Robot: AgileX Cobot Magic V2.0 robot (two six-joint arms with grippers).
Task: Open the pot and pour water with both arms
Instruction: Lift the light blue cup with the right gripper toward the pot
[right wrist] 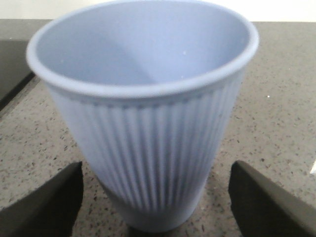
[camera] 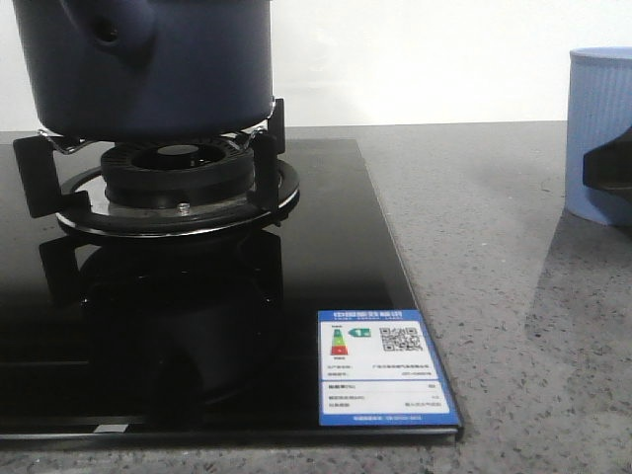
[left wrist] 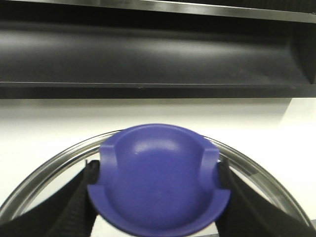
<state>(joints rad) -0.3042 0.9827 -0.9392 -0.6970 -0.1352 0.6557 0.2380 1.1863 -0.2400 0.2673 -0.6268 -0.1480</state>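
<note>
- The large dark navy-blue round pot (camera: pixel 148 64) sits on the black burner grate (camera: pixel 173 173) of the glossy black glass stove (camera: pixel 326 257), on the grey speckled tabletop (camera: pixel 494 247).
- The left tool (left wrist: pixel 159 180) is clamped on the blue domed lid knob (left wrist: pixel 159 177) — its fingers (left wrist: pixel 74 207) press both sides.
- The right tool (right wrist: pixel 153 202) stands spread apart around the light blue ribbed cup (right wrist: pixel 148 123) — not touching it.
</note>
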